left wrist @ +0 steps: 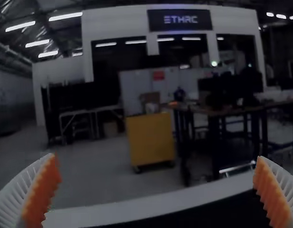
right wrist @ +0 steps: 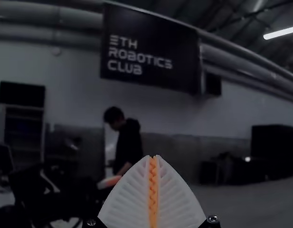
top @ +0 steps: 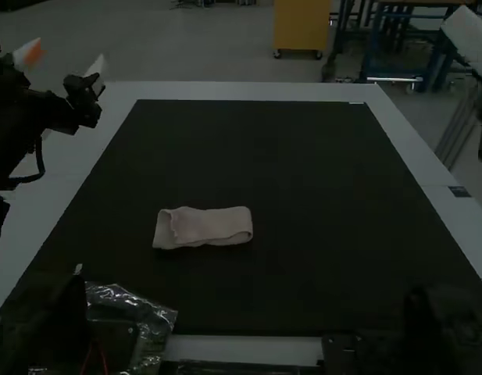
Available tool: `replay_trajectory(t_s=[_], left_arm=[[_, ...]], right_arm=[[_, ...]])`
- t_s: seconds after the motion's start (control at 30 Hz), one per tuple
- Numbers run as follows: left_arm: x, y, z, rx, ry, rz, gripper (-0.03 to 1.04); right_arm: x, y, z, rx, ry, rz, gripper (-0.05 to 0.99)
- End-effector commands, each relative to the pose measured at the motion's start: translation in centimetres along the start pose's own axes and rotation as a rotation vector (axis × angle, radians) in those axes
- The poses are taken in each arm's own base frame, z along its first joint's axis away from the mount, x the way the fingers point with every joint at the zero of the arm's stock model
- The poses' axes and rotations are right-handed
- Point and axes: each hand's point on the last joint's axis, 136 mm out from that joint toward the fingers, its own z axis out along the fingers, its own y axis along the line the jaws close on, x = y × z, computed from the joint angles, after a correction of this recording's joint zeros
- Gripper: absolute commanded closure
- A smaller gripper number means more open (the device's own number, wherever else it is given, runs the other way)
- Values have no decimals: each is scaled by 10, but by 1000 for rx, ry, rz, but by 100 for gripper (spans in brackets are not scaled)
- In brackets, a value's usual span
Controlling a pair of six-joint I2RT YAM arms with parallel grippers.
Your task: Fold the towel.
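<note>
The towel [top: 203,227] lies on the dark mat [top: 264,156], left of its middle and toward the near edge, in a small folded strip whose long axis runs roughly left to right, its right end a touch farther from the near edge. The right end turns over in a rounded fold with a loose gap between the layers, while at the left the top layer stops short of the one beneath, so I judge the folding mostly done, with perhaps only a straightening or pressing down left. The left gripper [top: 63,62] is the nearer one: it stands beyond the mat's left side, toward the far end, so the towel lies from it inward and back toward the near edge. Its jaws are spread wide, with no cloth between them. The right gripper [right wrist: 153,156], out past the table's [top: 448,211] right side, is well apart from the towel, which lies across the mat to its left; its orange pads [right wrist: 153,190] are pressed together. A next touch would most simply fall to the left arm [top: 33,117], coming inward and back, then down. Closing across the strip's narrow width seems the safer grip; a pull along its length could slide the top layer off line.
</note>
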Motion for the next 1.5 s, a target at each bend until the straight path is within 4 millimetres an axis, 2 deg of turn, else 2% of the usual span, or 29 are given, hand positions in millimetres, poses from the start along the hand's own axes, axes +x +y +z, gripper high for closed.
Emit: replay_trajectory(t_s=[0.0, 0.03, 0.1, 0.13, 0.2, 0.23, 0.27, 0.3, 0.37, 0.43, 0.53, 0.63, 0.7, 0.77, 0.83, 0.87, 0.9, 0.97, 1.0, 1.03, 1.13, 1.23, 1.3, 1.47], left_arm=[[-25, -3, -30, -27, -102, -10, 6], [-30, -3, -38, -38, -122, -6, 6], [-20, -1, -36, -49, -67, -17, 5], [-19, 1, -37, -60, -56, -11, 5], [-19, 10, -38, -115, -56, 23, 5], [-21, 11, -38, -119, -70, 47, 5], [-25, 11, -38, -124, -92, 79, 5], [-27, 12, -37, -126, -120, 96, 5], [-32, 10, -35, -114, -189, 104, 5], [-26, 10, -33, -109, -225, 101, 5], [-9, 23, -31, -180, -240, 63, 5], [21, 36, -29, -246, -194, 50, 5], [33, 36, -29, -244, -217, 52, 5], [47, 37, -31, -252, -236, 58, 5], [65, 39, -31, -263, -209, 58, 5], [74, 45, -32, -297, -194, 52, 5], [84, 52, -34, -338, -173, 46, 5], [101, 83, -48, -533, -136, 30, 5], [117, 96, -55, -624, -79, 26, 5], [125, 101, -58, -663, -44, 12, 5], [161, 102, -60, -668, 111, 4, 5], [194, 87, -56, -566, 252, 13, 5], [212, 84, -60, -551, 339, 30, 5], [221, 77, -59, -497, 385, 76, 5]], right_arm=[[-2, 2, -1, 31, 12, 21, 96], [-8, 6, -2, 48, 11, -26, 96], [-26, 18, -3, 58, -31, -94, 94], [-36, 20, -3, 70, -68, -112, 86], [-58, 18, -7, 121, -165, -161, 60], [-67, 9, -10, 182, -214, -200, 41], [-78, -6, -16, 272, -278, -221, 13], [-79, -20, -20, 334, -308, -234, 0], [-74, -53, -30, 481, -313, -353, 1], [-44, -88, -34, 567, -245, -380, 1], [-13, -152, -69, 843, -260, -321, 1], [59, -183, -70, 812, -63, -325, 1], [78, -205, -91, 903, -115, -328, 1], [90, -208, -98, 892, -151, -354, 1], [123, -222, -108, 927, -59, -338, 1], [133, -230, -117, 968, -33, -340, 1], [140, -237, -128, 1024, -21, -345, 1], [149, -244, -139, 1076, 2, -361, 1], [155, -247, -144, 1099, 29, -362, 1], [168, -252, -150, 1122, 85, -346, 1], [200, -260, -164, 1164, 247, -323, 1], [221, -263, -176, 1189, 346, -292, 1], [236, -263, -185, 1207, 415, -257, 1], [259, -262, -199, 1220, 541, -245, 1]])
